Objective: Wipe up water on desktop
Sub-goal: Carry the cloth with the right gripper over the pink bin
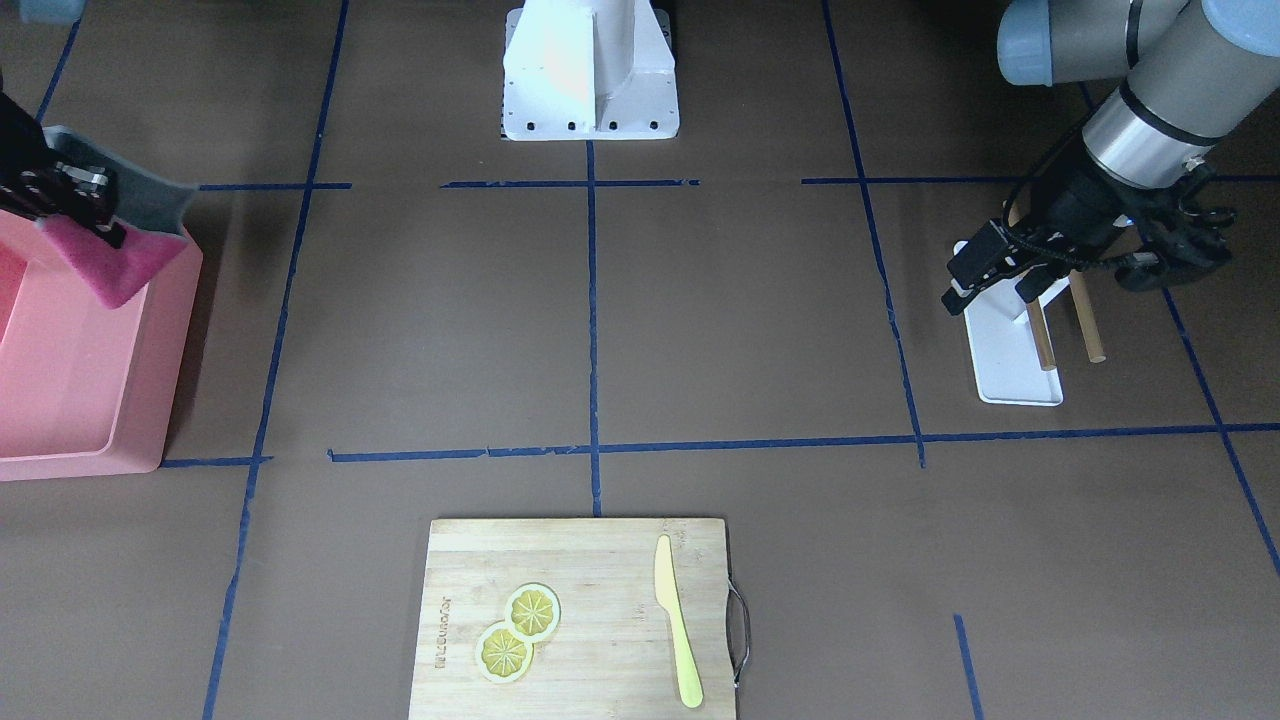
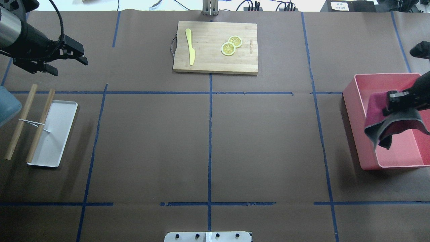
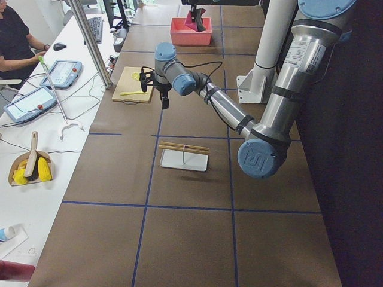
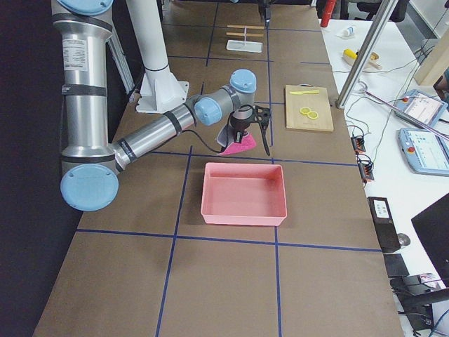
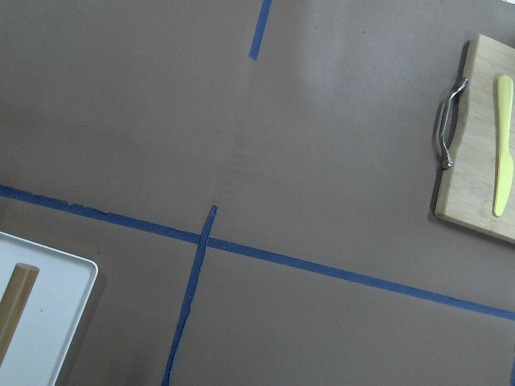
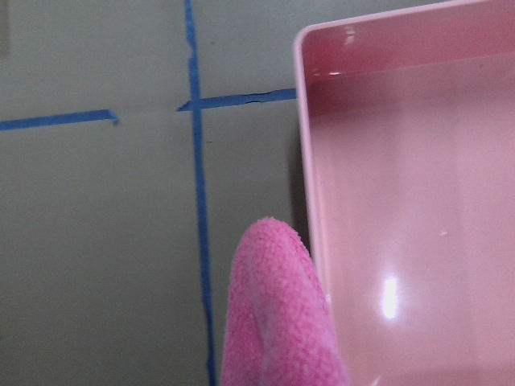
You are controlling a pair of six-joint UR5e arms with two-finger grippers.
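The desktop is matte brown with a grid of blue tape; I make out no water on it in any view. My right gripper hangs over the pink bin at the right end and is shut on a cloth. This cloth is pink on one side and grey on the other, and it droops over the bin's rim. The cloth also fills the bottom of the right wrist view, beside the bin. My left gripper hovers open and holds nothing, at the far left above the desktop.
A wooden cutting board with two lemon slices and a yellow knife lies at the far middle. A white tray with two wooden sticks sits at the left. The robot's base plate is at the near edge.
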